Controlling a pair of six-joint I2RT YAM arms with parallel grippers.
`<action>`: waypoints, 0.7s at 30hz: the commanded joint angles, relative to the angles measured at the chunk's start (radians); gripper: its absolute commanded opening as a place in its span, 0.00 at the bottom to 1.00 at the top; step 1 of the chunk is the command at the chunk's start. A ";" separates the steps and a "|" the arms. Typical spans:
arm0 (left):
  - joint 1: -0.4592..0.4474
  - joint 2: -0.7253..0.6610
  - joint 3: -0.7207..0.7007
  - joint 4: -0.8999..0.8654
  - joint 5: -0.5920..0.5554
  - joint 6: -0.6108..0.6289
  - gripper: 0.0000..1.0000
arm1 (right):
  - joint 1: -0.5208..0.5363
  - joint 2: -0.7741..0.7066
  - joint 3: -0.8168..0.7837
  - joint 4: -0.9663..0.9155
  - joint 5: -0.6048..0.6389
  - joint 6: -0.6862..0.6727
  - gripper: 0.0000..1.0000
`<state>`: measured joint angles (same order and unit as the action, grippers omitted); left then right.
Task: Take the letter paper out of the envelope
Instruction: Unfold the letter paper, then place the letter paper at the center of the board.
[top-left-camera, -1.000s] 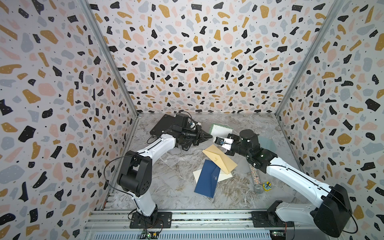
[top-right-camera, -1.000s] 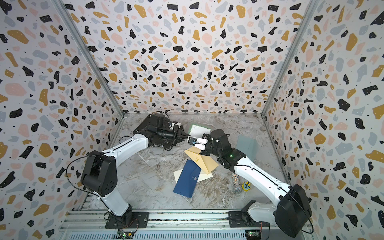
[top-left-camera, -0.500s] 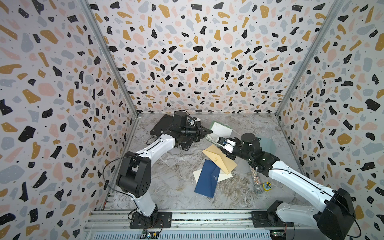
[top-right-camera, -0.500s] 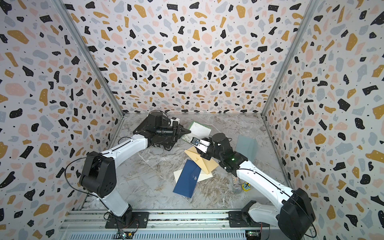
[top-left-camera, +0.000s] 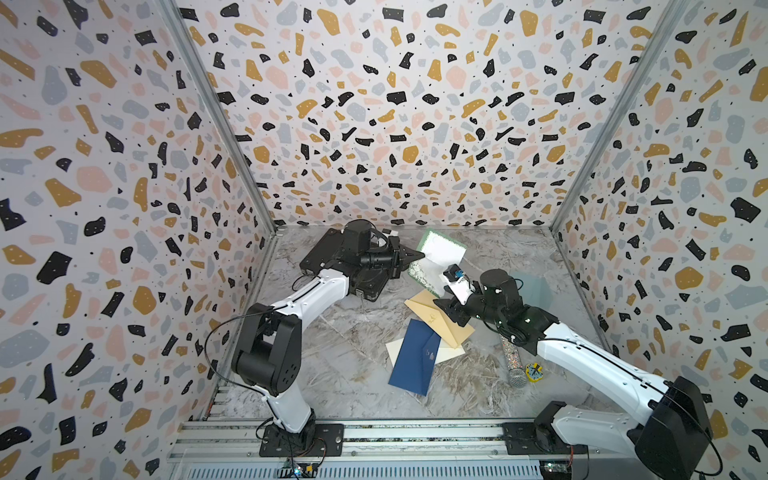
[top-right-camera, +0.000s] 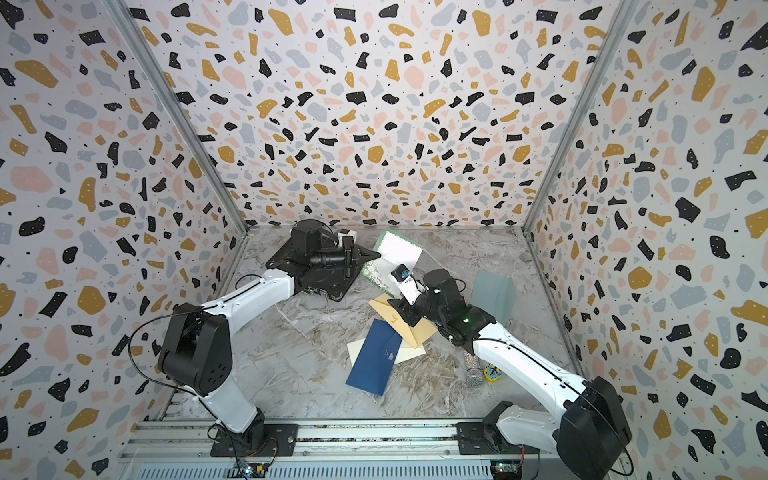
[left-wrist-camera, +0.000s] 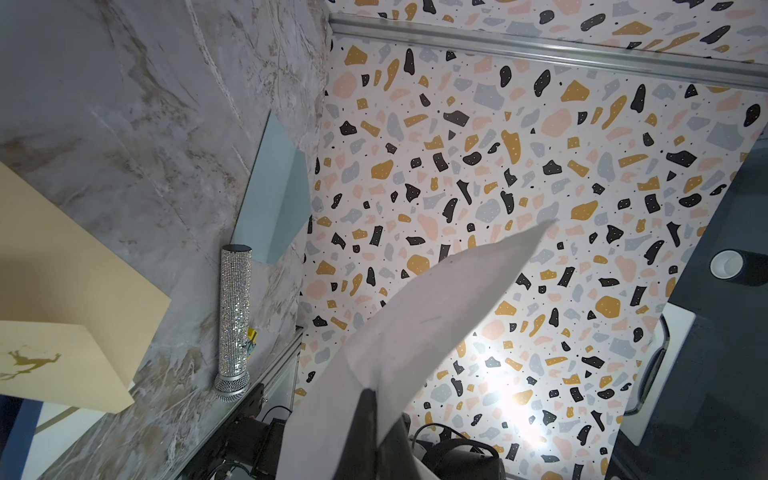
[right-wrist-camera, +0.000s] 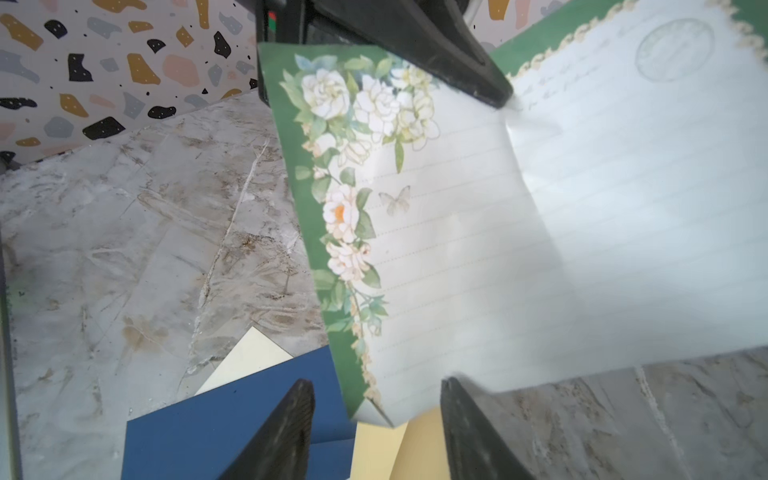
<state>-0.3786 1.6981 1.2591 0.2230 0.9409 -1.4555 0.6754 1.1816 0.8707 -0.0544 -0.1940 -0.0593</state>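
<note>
This is a robot test cell, lab-style rather than a home or office. Terrazzo-print walls (top-left-camera: 395, 124) box in a marble-look table (top-left-camera: 345, 374). The left arm (top-left-camera: 316, 291) and right arm (top-left-camera: 590, 365) are bolted to an aluminium rail (top-left-camera: 415, 432) at its front.

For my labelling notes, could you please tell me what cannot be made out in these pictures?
Print on the letter paper: blurred, right wrist view.
The cream sheet: mostly under the blue envelope, both top views.
The small yellow object: too small, both top views.
</note>
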 joint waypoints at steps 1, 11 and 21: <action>0.036 -0.088 0.031 -0.176 -0.052 0.195 0.00 | 0.006 -0.079 0.037 -0.006 0.042 0.168 0.60; 0.247 -0.262 -0.094 -0.711 -0.387 0.820 0.00 | 0.006 -0.196 0.083 -0.225 0.102 0.468 0.64; 0.397 -0.349 -0.244 -0.885 -0.730 1.043 0.00 | 0.006 -0.198 0.049 -0.221 0.054 0.460 0.63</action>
<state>-0.0071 1.3632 1.0313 -0.6029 0.3447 -0.5369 0.6758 0.9878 0.9207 -0.2638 -0.1188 0.3859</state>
